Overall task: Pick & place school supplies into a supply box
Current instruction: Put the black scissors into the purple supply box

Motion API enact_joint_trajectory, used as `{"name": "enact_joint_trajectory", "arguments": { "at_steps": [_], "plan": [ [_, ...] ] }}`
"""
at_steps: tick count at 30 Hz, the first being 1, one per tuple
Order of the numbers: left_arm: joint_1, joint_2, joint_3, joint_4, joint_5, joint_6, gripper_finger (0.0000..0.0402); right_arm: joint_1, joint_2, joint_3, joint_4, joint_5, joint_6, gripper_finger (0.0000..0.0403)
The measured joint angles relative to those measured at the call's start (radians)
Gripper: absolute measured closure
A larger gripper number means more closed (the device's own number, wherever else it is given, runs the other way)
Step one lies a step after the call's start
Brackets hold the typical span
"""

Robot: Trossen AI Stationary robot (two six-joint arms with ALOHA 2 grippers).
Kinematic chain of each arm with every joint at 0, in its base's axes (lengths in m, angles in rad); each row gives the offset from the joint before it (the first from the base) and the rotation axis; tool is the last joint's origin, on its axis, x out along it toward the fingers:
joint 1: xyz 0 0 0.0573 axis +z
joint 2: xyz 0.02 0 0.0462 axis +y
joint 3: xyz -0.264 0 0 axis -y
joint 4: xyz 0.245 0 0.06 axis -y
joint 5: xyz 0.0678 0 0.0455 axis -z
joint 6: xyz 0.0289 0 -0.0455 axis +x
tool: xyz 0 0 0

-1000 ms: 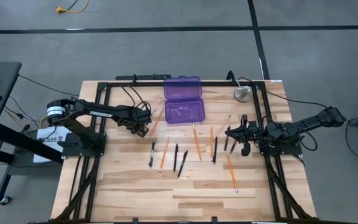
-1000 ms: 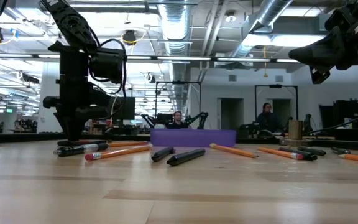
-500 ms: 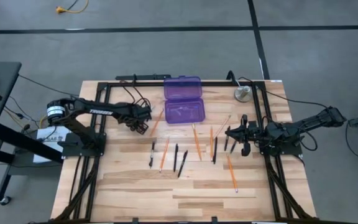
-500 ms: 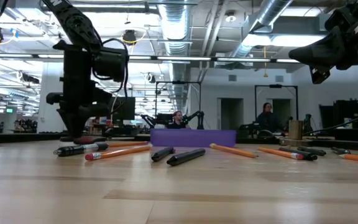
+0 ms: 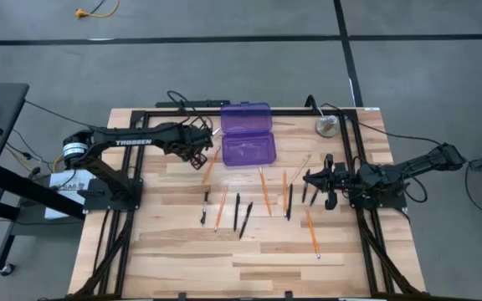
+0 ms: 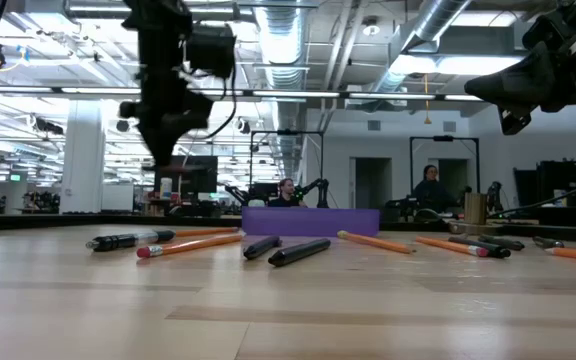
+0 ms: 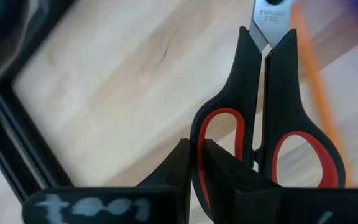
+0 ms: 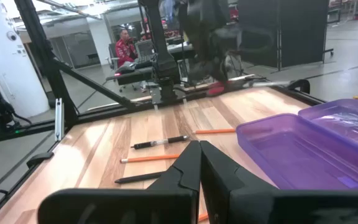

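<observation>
The left hand (image 5: 197,151) hung above the counter (image 5: 182,251), just left of the box (image 5: 247,142), clamped on the scissors (image 7: 263,137). The right hand (image 5: 310,180) waited at the right among pencils (image 5: 311,232), fingers together and empty.

Scissor blades: red-handled black scissors (image 7: 263,118) cut off just past the pivot, beside a blurred, probably orange pencil (image 7: 316,87).

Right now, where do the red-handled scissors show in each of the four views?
High view: blades poking out right of the left gripper, handles hidden by it, left of the purple box.
Low view: not discernible; the left gripper hangs raised, left of the box.
Left wrist view: scissors fill the centre, clamped.
Right wrist view: a red bit beneath the far arm.
Shared landmark: the purple box.
</observation>
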Motion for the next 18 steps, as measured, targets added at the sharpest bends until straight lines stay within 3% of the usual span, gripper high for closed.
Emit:
{"name": "enact_joint_trajectory", "arguments": {
  "at_steps": [8,18],
  "plan": [
    [0.001,0.035,0.145,0.062,0.008,0.187,0.0388,0.000,0.000,0.000,0.000,0.000,0.000,0.0403],
    [-0.029,0.331,0.457,0.069,0.043,0.350,0.0388,0.000,0.000,0.000,0.000,0.001,0.000,0.0403]
  ]
}}
